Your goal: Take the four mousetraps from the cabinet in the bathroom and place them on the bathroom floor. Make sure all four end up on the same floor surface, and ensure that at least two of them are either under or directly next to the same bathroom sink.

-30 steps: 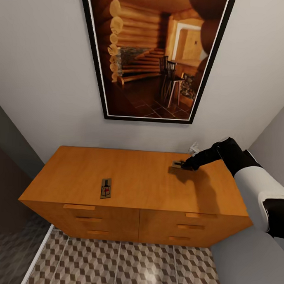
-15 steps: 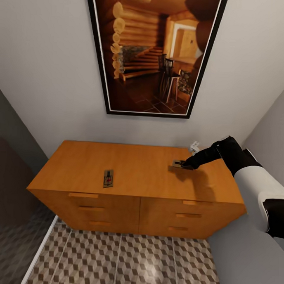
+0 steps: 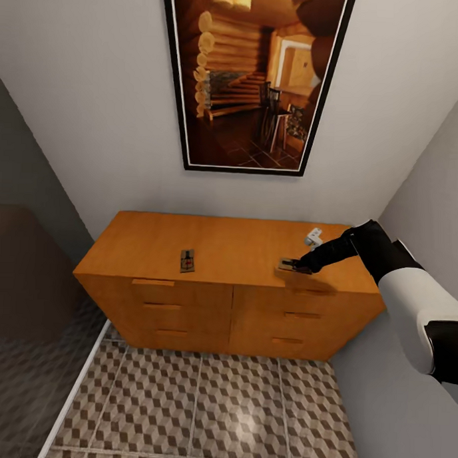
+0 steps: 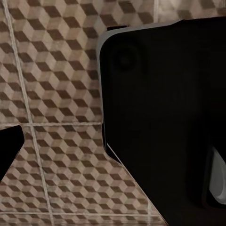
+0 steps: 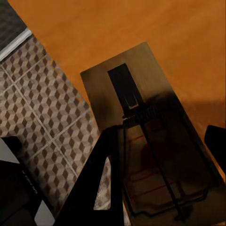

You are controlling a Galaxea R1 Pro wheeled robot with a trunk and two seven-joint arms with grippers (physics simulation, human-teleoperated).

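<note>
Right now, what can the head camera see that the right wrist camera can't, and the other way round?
The head view alone shows the big framed log-cabin picture, a second small tan wooden mousetrap lying on the orange-brown wooden cabinet, and its drawers. The right wrist view alone shows close detail: the dark wire spring bars of the small tan mousetrap in the right hand. Both show that mousetrap, the cabinet top and the cube-pattern tiled floor.

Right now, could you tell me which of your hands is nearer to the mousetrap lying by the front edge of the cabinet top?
Right. The right hand grips another mousetrap at the cabinet top's far right; the left hand hangs over the floor tiles, away from that mousetrap.
</note>
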